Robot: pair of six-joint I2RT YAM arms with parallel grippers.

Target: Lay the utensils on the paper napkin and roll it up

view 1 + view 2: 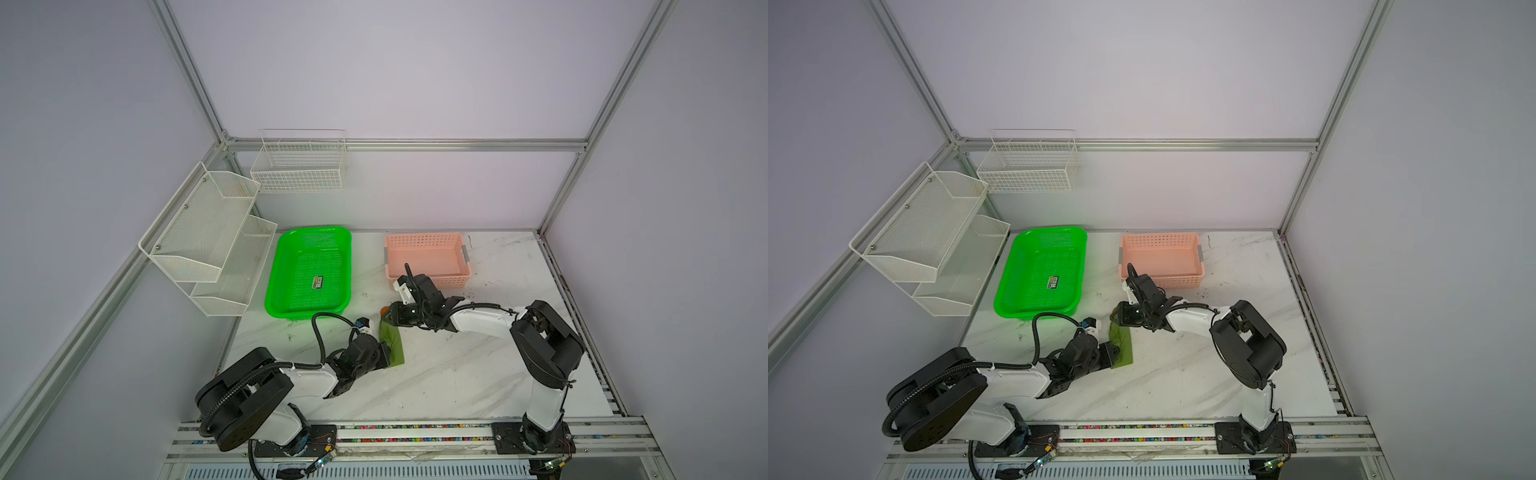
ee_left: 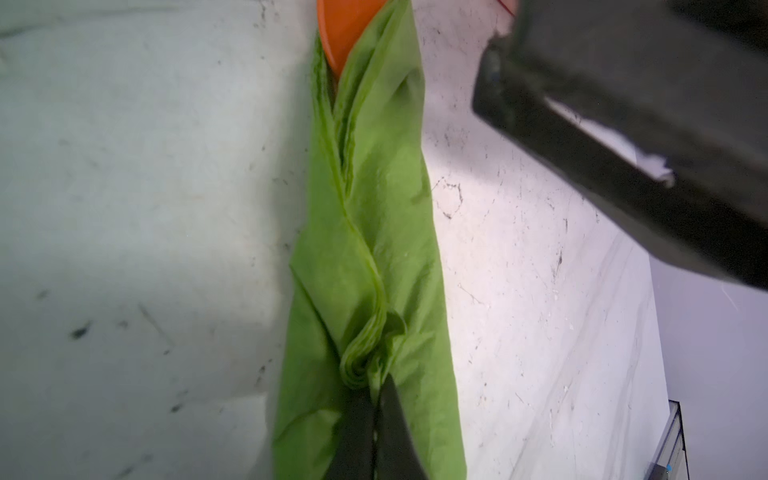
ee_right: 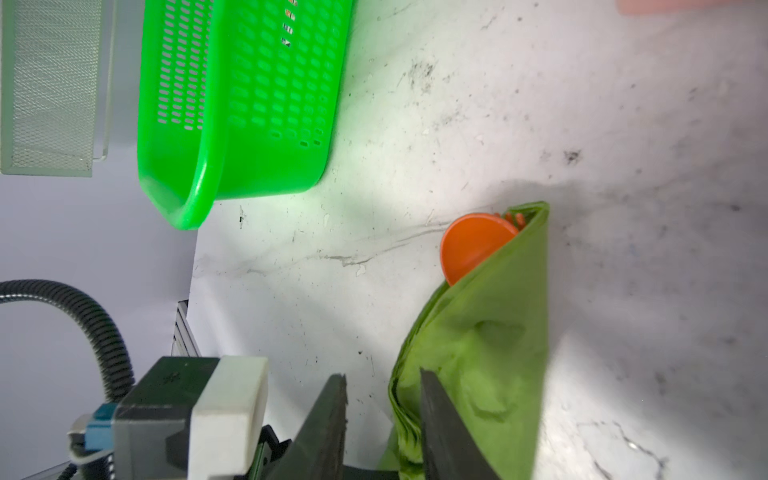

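Care seemed due: the paper napkin (image 1: 394, 343) lay loosely rolled on the table (image 1: 457, 374) between both arms, utensils (image 3: 473, 245) poking from one end, left gripper (image 2: 376, 390) pinched on its fold, right gripper (image 3: 382, 380) with jaws parted astride its edge, wanting a firm pinch before turning.

I'm driving a robot lab cell here: aluminium extrusion frame (image 1: 405, 144), plain white panels (image 1: 415, 75), scuffed marble-pattern table (image 1: 457, 374). Left arm (image 1: 307, 380) and right arm (image 1: 482, 320) are bolted to a slotted rail (image 1: 415, 434) at the near edge, wire racks (image 1: 199, 241) on the left wall.
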